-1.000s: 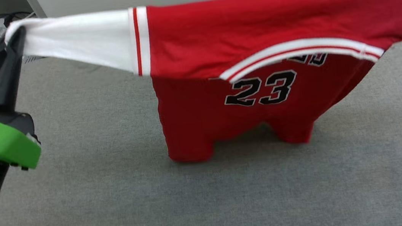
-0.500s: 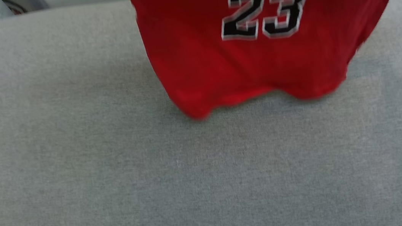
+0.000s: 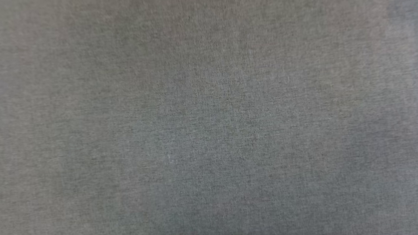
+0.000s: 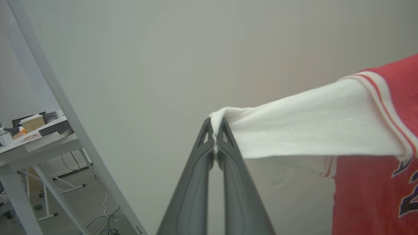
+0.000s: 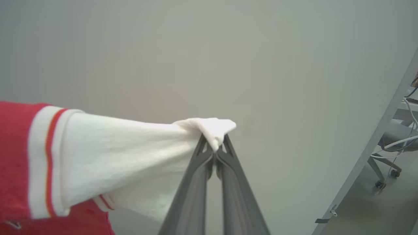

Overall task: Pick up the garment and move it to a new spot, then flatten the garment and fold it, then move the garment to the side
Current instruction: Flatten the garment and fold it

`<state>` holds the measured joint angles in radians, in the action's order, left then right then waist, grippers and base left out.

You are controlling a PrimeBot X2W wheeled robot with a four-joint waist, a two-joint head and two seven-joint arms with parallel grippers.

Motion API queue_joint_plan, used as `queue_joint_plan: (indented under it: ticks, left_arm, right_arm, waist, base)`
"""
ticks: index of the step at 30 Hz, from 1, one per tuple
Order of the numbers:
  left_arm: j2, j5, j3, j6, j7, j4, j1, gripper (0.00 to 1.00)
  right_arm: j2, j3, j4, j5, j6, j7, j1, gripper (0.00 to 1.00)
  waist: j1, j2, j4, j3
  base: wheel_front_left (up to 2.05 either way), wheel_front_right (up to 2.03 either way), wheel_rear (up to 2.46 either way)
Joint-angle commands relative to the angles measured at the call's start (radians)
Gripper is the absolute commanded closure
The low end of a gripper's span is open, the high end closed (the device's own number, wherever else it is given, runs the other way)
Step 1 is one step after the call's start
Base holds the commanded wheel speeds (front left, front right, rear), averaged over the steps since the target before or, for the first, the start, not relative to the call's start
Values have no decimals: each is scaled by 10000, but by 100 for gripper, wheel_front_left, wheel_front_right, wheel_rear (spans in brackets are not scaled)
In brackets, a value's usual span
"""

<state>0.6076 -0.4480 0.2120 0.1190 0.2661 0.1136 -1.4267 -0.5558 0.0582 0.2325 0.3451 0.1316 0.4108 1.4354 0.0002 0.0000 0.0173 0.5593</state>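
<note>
**Garment held up by both sleeve ends, stretched between the two grippers**

The garment [image 4: 310, 127] hangs in the air in front of a pale wall [image 4: 163, 58], with one gripper at each white sleeve.

The left gripper [image 4: 215, 129] is clamped on the end of one sleeve. From there the cloth runs taut to the striped trim and the red body, where dark lettering shows at the frame edge.

In the right wrist view, the right gripper [image 5: 215, 143] is likewise pinched tight on the bunched end of the other sleeve of the garment [image 5: 124, 156].

Change noted: a second ago the head view took in the spread shirt, its number 23 and the left gripper, with the hem at the grey surface. Half a second ago it showed the lower shirt. That camera has since moved, and it now looks at the grey woven surface [image 3: 209, 117]. Whether the hem touches that surface cannot be told.

A table [image 4: 39, 143] with a paper cup [image 4: 32, 122] stands to the side.
</note>
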Motion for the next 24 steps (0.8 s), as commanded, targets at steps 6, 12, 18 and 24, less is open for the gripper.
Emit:
queue_joint_plan:
  ticks: [6, 12, 18, 24]
  left_arm:
    - [-336, 550, 254, 30, -1500, 1552, -1194, 100]
    - [-541, 564, 633, 61, -2429, 2766, -595, 100]
    - [-871, 268, 835, -4, -3171, 3487, 1306, 100]
    - [-1045, -78, 1039, -97, -3388, 3714, 3577, 100]
  right_arm:
    - [540, -279, 1457, -422, -9, -1227, 1080, 100]
    - [901, -737, 2251, -209, -9, -1907, 469, 100]
    - [1010, -1209, 2803, 211, -9, -2158, -1181, 100]
    - [918, -1621, 3077, 793, -9, -1863, -3072, 100]
  waist:
    - [-2, 0, -141, 1208]
    - [-2, 0, -156, 1028]
    - [-2, 0, -86, 256]
    - [-2, 0, -20, -690]
  base:
    - [0, 0, 0]
    - [0, 0, 0]
    - [0, 0, 0]
    - [0, 0, 0]
